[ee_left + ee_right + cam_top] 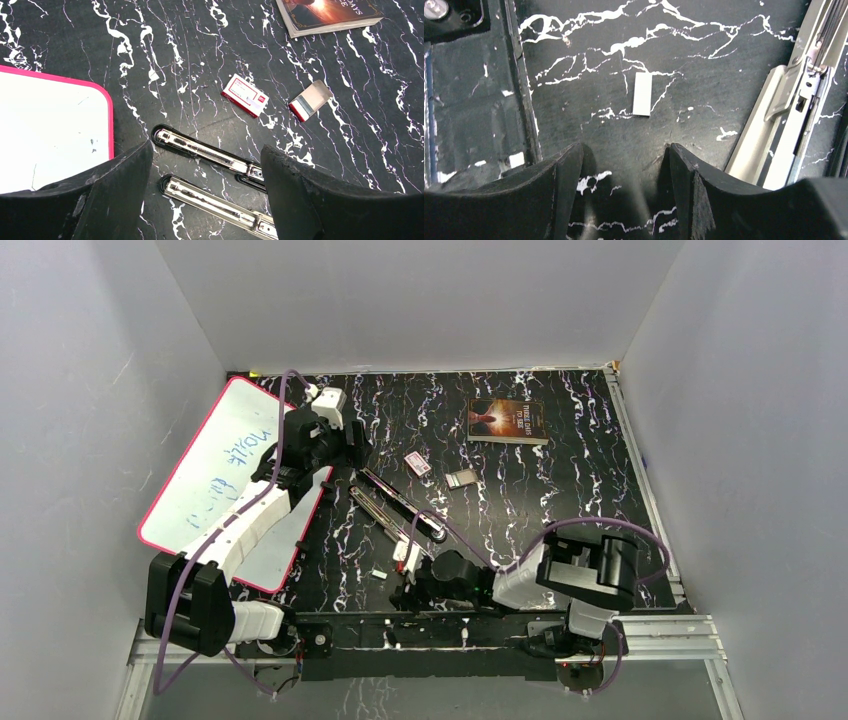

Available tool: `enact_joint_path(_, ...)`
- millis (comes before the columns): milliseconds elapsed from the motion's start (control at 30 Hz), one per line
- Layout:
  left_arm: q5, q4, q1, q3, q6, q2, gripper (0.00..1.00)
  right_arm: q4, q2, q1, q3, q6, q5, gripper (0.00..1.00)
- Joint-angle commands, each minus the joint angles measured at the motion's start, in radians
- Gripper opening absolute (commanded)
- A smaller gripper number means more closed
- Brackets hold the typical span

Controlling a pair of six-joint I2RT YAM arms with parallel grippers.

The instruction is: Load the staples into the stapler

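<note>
Right wrist: staple pickup pending

Opened stapler (395, 512) lies flat. Over it hangs the left gripper (206, 150), jaws apart; the right gripper (624, 150) (also apart, empty) sits just short of the staples (642, 94). Next, likely: advance, straddle, pinch.

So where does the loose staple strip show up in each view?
Top external: the staple strip lies low in the frame, just left of centre.
Left wrist: not in it.
Right wrist: mid-frame, slightly above centre.
Shared landmark: the stapler, just right of the strip where both show.
</note>
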Motion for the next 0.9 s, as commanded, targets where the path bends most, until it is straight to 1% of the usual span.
enact_joint_path(0,0.015,0.017,0.005,-0.002,0.012,-0.007,0.78,0.164,0.107,0.002,-0.033,0.0,0.038,0.71)
enact_joint_path(33,0.018,0.018,0.005,-0.003,0.013,-0.006,0.78,0.173,0.127,0.002,-0.031,-0.001,0.028,0.71)
enact_joint_path(167,0.014,0.015,0.005,-0.001,0.02,-0.004,0.79,0.088,0.144,0.001,0.019,-0.014,0.005,0.7)
enact_joint_path(300,0.009,0.013,0.005,0.0,0.021,-0.004,0.79,0.109,0.152,-0.003,0.013,-0.004,0.007,0.67)
enact_joint_path(467,0.006,0.014,0.005,0.0,0.022,-0.005,0.79,0.09,0.169,-0.013,0.031,-0.002,0.002,0.58)
enact_joint_path(767,0.028,0.021,0.005,-0.004,0.027,-0.002,0.79,0.07,0.192,-0.019,0.055,0.002,0.006,0.5)
enact_joint_path(867,0.034,0.023,0.005,-0.006,0.031,-0.001,0.79,0.064,0.2,-0.022,0.062,0.002,0.014,0.49)
